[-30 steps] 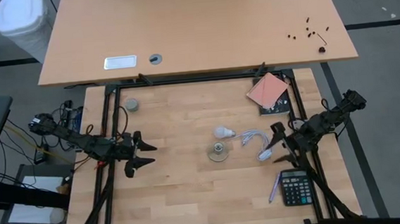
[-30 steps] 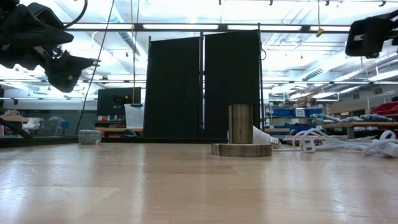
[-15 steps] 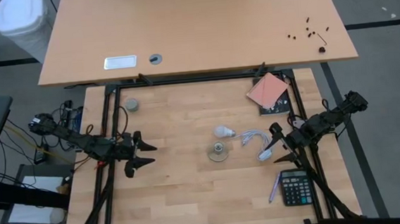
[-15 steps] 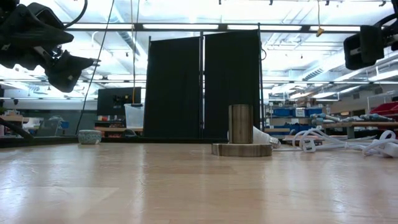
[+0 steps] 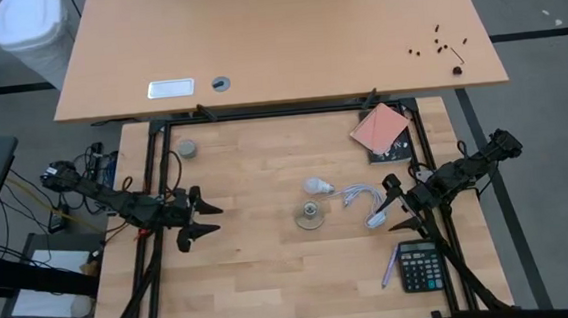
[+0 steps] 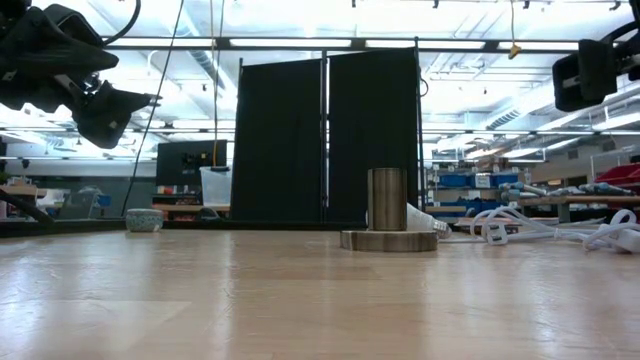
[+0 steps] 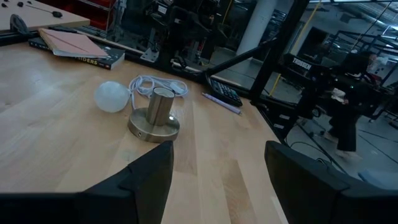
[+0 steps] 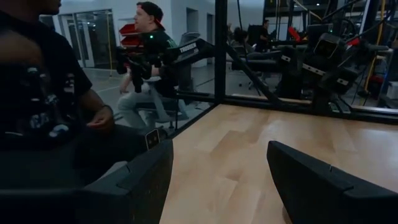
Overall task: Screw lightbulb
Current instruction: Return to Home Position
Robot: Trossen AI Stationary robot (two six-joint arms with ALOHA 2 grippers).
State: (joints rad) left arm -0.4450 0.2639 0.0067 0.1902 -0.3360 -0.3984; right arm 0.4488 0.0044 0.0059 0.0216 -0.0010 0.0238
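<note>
The white lightbulb (image 5: 314, 187) lies on its side on the wooden table, just beyond the round metal socket (image 5: 310, 216), which stands on its flat base. In the left wrist view the lightbulb (image 7: 112, 96) rests next to the socket (image 7: 155, 117). A white cord (image 5: 362, 196) runs from the socket toward the right. My left gripper (image 5: 209, 219) hovers open at the table's left, pointing level at the socket. My right gripper (image 5: 397, 205) hovers open at the right, beside the cord's end. Neither touches anything.
A small grey cap (image 5: 188, 148) sits far left. A pink book (image 5: 382, 130) lies far right. A calculator (image 5: 421, 267) and a pen (image 5: 389, 267) lie near right. Black frame rails (image 5: 156, 188) border the table. People show beyond the table in the right wrist view.
My right gripper has rolled about the line it points along, while staying in place and open. The left arm, lightbulb and socket have kept still.
</note>
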